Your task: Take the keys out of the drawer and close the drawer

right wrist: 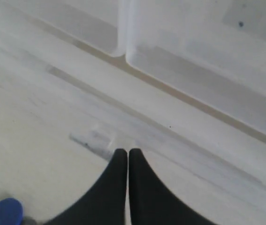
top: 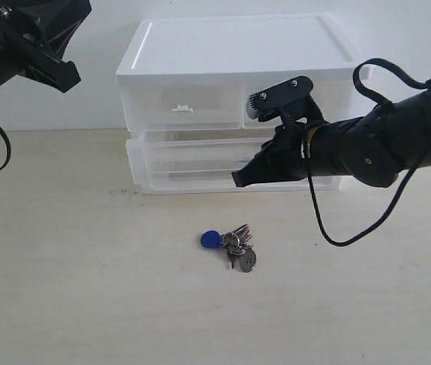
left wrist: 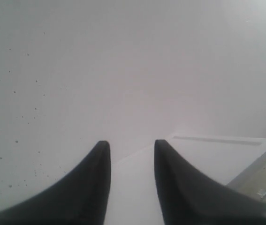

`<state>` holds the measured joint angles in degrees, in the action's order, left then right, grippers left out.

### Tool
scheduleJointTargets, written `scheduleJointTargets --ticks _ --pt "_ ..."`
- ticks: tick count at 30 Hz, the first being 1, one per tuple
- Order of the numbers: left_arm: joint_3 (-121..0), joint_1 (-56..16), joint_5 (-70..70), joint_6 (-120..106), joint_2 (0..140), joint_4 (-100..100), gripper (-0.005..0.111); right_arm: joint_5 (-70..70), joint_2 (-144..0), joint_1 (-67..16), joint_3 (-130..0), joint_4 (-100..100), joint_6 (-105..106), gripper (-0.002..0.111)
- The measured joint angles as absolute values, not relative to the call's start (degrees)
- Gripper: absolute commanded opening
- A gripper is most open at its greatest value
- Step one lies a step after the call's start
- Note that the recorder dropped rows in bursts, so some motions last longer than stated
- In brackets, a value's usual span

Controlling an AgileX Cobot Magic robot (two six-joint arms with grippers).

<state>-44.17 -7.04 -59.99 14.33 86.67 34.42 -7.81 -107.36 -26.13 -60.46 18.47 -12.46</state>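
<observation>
Both arms are matte black. The bulky rounded right arm (top: 375, 144) carries a thin looping black cable (top: 329, 228), a narrow yellowish wrist band (top: 307, 141) and a screw-studded black camera bracket (top: 283, 93). The angular left arm (top: 25, 34) trails a thin hanging black cable (top: 4, 148), and the tapered black fingers (left wrist: 90, 192) end in points.

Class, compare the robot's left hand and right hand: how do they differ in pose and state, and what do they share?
The left hand is open; the right hand is shut tight. The left hand hangs high, to the left of the cabinet; the right hand is low, at the front of the wide drawer. Both are black and hold nothing.
</observation>
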Motion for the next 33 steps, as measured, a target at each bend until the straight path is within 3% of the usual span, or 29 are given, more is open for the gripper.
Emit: scheduleJointTargets --ticks 7,20,33 --pt "-44.17 -7.04 -59.99 14.33 86.67 34.42 0.030 -11.41 -111.95 -26.13 -65.70 18.37 -12.46 0.000" --pt "-44.17 -7.04 -59.88 14.33 86.67 34.42 0.030 -4.55 -111.55 -26.36 -68.76 18.51 -11.07 0.000" --pt "-43.25 -7.04 -59.88 16.61 86.56 34.87 0.027 -14.96 -77.75 -27.94 -42.72 18.40 -11.19 0.000"
